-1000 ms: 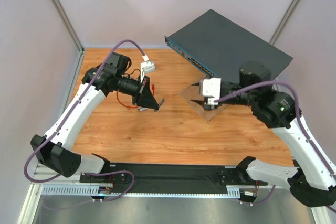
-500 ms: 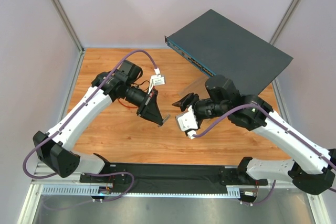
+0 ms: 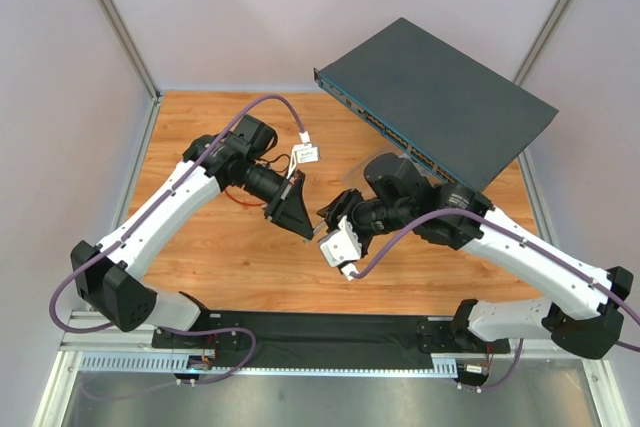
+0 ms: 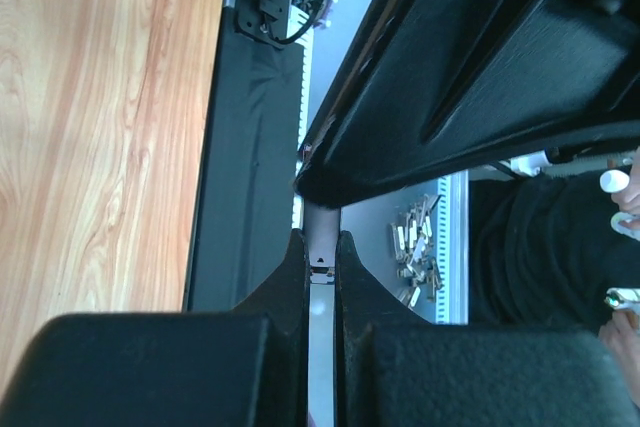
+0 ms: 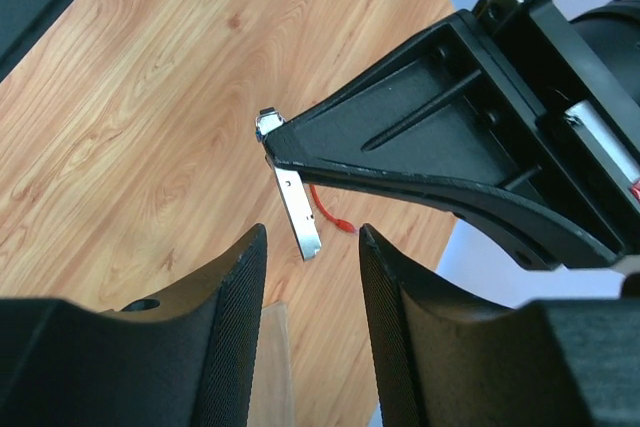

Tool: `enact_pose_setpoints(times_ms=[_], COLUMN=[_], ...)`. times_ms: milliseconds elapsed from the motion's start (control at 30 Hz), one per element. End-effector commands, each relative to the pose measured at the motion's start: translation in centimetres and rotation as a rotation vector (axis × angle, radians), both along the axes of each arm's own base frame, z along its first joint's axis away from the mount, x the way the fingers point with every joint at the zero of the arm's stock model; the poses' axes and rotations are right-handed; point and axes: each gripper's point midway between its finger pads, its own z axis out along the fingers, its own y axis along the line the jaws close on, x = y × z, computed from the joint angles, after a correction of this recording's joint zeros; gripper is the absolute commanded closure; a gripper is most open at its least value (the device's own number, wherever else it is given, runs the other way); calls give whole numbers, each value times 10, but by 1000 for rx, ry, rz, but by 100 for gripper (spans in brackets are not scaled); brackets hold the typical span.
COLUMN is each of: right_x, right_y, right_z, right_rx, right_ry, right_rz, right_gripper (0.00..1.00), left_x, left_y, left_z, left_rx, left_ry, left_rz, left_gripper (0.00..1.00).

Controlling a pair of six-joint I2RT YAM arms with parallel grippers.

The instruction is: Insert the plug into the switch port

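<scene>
Top: your left gripper (image 3: 307, 233) meets the right gripper (image 3: 326, 215), well apart from the switch port (image 3: 386, 129). Left wrist: you're clamping a grey strip (image 4: 320, 269). Right wrist: jaws parted, empty; closing should seize that strip, the plug.

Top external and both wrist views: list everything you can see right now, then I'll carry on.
wooden tabletop: one, orange-brown, under both arms.
wide flat dark blue-grey switch box: one, far right corner.
row of small square ports: one row, along the box's front face.
thin red cable: one, on the table behind the left gripper; mostly hidden.
thin silver metal strip: one, clamped at the left gripper's tips.
small grey metal bits: loose heap, count unclear, on the pale tray past the near edge.
black base plate: one, near edge, between arm bases.
left gripper: black, shut on the strip.
right gripper: black, open, facing the strip.
</scene>
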Motion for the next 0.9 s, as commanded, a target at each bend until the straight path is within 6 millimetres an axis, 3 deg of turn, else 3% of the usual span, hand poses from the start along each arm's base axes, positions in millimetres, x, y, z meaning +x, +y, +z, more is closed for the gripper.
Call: enact_pose_setpoints(times_ms=[0,167,267,300,333,367,400,433,567,600,667,700,733,800,833,867], right_x=[3,4,7,7,8,8,9,9,12,15,16,19,22,28,29,32], right_y=[8,11,10,9,10,9,8,7,-1,-4,-4,-6,-4,-3,1,4], right_z=[-2,-7,-11,-12,-11,-12,-10,-11,-15,-18,-14,-11,-14,3,-2,13], right_rx=[-7,-25,-43,-46,-46,-45,-45,-49,-68,-65,-43,-17,-16,30,24,57], right_ry=[-35,-33,-33,-34,-31,-18,-15,1,96,162,245,344,413,534,655,706], right_rz=[16,17,4,-2,-6,-23,-37,-53,-164,-221,-272,-334,-374,-417,-475,-484], right_gripper=[57,66,85,98,100,100,99,100,99,100,100,99,100,100,99,100], left_x=[-4,-4,-3,-3,-3,-2,1,2,30,53,67,90,95,102,101,94], left_y=[-5,-6,-6,-6,-6,-6,-6,-4,9,18,33,46,52,65,68,74], left_z=[19,17,18,18,19,20,21,25,43,49,66,72,77,87,89,97], left_rx=[-61,-52,-54,-56,-57,-56,-50,-55,-75,-82,-109,-124,-124,-124,-125,-142], left_ry=[-16,-13,-15,-20,-28,-36,-62,-88,-220,-279,-330,-397,-422,-553,-616,-707], left_rz=[-34,-33,-35,-37,-37,-34,-21,-14,129,218,329,414,462,534,537,538], left_gripper=[100,100,100,100,98,83,75,58,35,34,30,30,29,29,29,30])
